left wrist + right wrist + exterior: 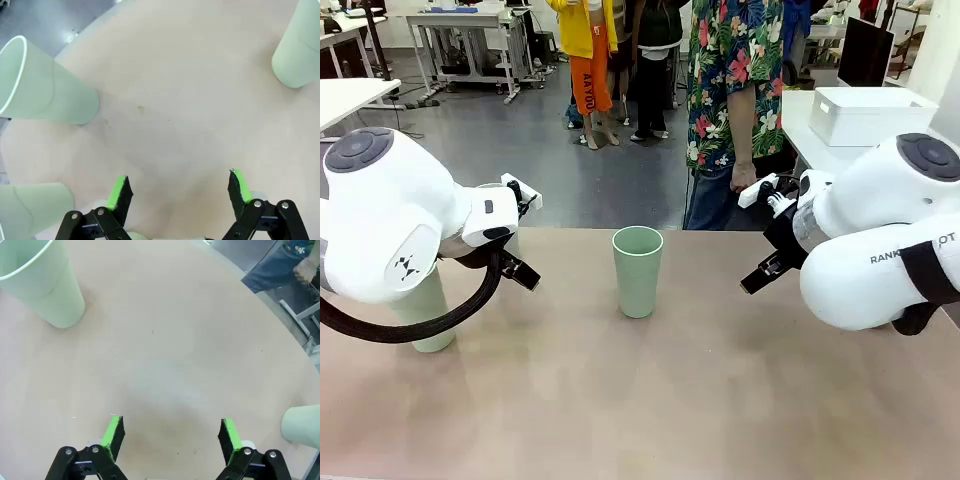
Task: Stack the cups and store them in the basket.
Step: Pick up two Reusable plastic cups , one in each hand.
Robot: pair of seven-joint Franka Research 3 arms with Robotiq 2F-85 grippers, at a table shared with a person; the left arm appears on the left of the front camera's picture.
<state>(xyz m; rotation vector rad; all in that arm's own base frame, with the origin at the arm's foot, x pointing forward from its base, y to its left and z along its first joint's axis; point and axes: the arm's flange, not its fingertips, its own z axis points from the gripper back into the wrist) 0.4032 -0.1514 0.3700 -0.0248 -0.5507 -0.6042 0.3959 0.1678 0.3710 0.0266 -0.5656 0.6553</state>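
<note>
Starting out, by the look: no cup stacked yet, none gripped.

Front view: mint middle cup (638,270) stands upright, alone on the tan table (650,400). Second cup (425,318) is well left of it, half behind the left arm. White basket (870,113) sits far right & behind it, on another table. Grey floor, person standing beyond.

Left wrist: left gripper (180,185) open, empty, w/ another cup (45,82) ahead, apart from it.

Right wrist: right gripper (171,430) open over bare tabletop.

Next, prob.: close on one cup's wall, lift, nest it straight.
</note>
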